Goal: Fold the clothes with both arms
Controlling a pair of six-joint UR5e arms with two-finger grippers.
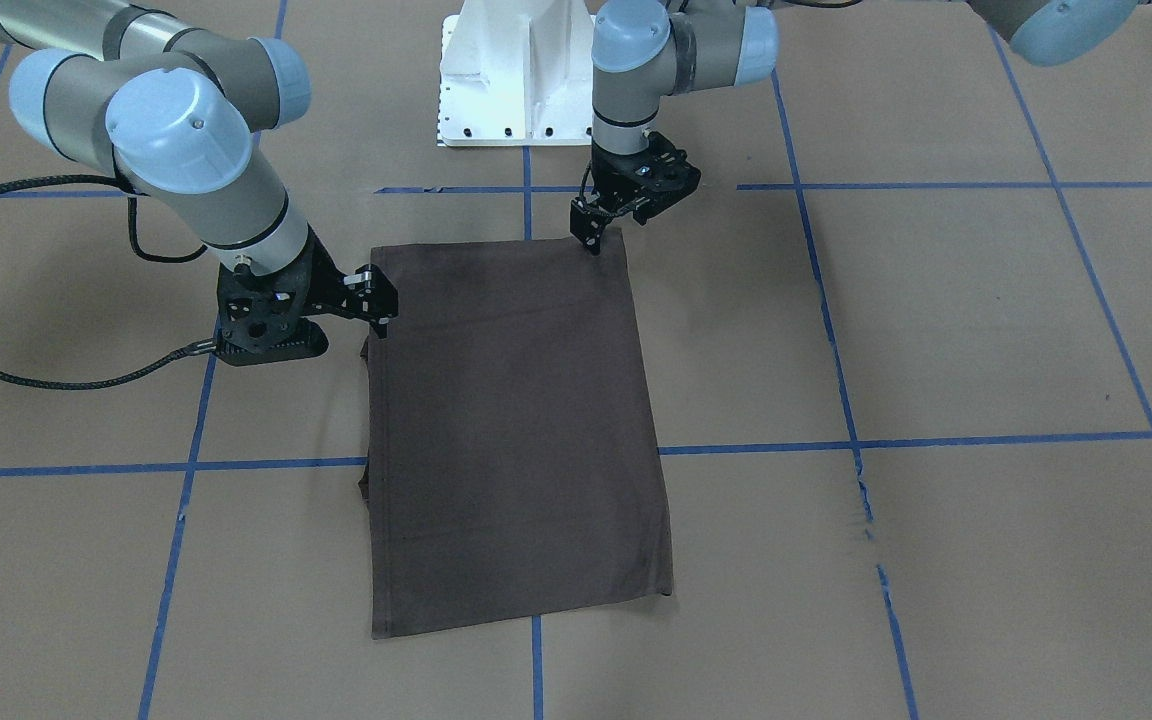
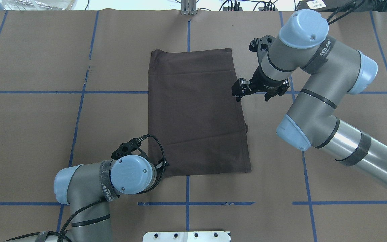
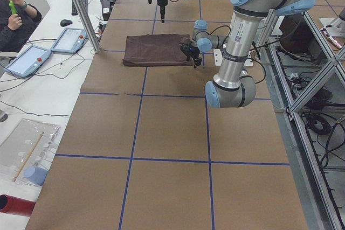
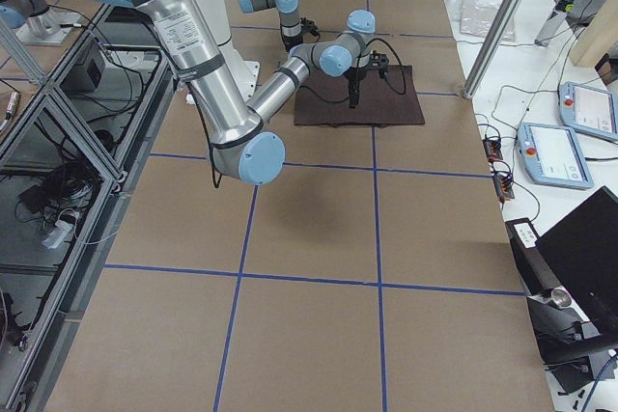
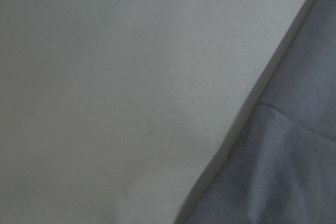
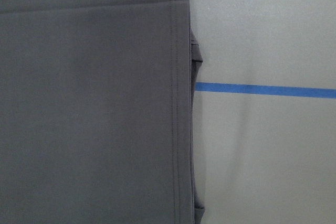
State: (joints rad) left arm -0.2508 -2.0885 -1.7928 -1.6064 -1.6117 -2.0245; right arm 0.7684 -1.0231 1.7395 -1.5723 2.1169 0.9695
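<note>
The dark brown T-shirt [image 1: 516, 430] lies flat on the table, folded into a tall rectangle; its collar, print and labels are hidden. It also shows in the overhead view [image 2: 195, 111]. My left gripper [image 1: 592, 240] points down at the shirt's corner nearest the robot base; in the overhead view [image 2: 161, 165] the wrist hides most of it. My right gripper [image 1: 382, 325] stands at the shirt's long edge, also seen from overhead [image 2: 239, 97]. Each shows one narrow black tip, but both are open. Both wrist views show only shirt edge [image 5: 294, 150] [image 6: 94, 103] and table, no fingers.
The table is covered in brown paper [image 1: 936, 330] with blue tape lines [image 1: 936, 440]. The white pedestal base [image 1: 516, 80] stands just behind the shirt. Operators' tablets [image 3: 27, 60] and cables lie on a side table beyond the edge opposite the base.
</note>
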